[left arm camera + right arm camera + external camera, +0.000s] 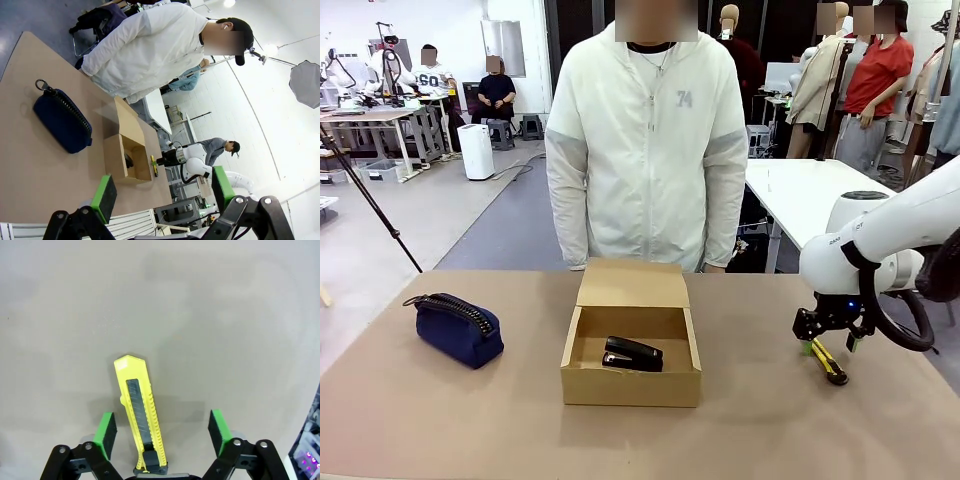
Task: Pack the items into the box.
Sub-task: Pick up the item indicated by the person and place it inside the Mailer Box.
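White-jacketed person [645, 150] behind table [420, 410]

An open box [631, 385] sits mid-desk [440, 420], its flap standing up at the far side, with the stapler [632, 354] lying inside. The pouch [458, 329] rests well to its left. On the right, the right gripper [829, 346] hangs low over the knife [830, 365], jaws spread. A person [645, 150] stands behind the box.

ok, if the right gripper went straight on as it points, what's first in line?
The yellow knife, flat on the table between the open jaws of the right gripper, or the table beside it; height is hard to judge.
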### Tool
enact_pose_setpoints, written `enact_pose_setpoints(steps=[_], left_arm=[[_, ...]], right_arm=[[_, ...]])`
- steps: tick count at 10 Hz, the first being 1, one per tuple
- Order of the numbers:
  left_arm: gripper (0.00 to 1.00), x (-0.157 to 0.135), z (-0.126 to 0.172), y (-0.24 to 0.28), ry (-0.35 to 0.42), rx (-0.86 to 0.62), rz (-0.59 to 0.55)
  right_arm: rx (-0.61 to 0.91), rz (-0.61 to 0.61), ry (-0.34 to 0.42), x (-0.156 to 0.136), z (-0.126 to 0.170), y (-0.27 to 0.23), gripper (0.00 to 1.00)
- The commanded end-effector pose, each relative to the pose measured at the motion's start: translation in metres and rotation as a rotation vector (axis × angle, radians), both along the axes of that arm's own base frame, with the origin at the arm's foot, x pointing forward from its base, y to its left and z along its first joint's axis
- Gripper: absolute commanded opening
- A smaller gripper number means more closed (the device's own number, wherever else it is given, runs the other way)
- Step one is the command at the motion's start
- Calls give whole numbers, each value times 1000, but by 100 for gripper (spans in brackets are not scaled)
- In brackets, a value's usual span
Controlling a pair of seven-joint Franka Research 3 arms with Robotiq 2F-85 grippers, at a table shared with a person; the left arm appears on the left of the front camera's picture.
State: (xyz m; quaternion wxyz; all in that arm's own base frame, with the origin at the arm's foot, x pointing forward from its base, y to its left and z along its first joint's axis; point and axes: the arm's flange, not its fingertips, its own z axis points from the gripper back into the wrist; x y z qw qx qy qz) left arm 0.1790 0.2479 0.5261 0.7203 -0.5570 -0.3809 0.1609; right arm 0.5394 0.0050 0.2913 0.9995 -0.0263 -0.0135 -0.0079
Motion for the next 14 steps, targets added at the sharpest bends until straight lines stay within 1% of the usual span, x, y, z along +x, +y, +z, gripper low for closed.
enact_pose_setpoints(steps=[1, 2, 4, 7, 12, 13, 14], left_arm=[[100, 1, 1, 0, -28, -4, 0], [100, 1, 1, 0, -28, -4, 0], [100, 1, 1, 0, -28, -4, 0], [100, 1, 1, 0, -28, -4, 0], [100, 1, 1, 0, -28, -4, 0], [100, 1, 1, 0, -28, -4, 0], [100, 1, 1, 0, -28, -4, 0]], right_arm=[[11, -1, -18, 6, 0, 5, 24], [16, 8, -20, 6, 0, 6, 0], [22, 19, -10, 8, -2, 9, 0], [70, 12, 28, 8, -2, 11, 0], [90, 6, 46, 7, -1, 12, 0], [96, 17, 47, 6, 5, 12, 0], [118, 53, 66, 4, 21, 10, 0]])
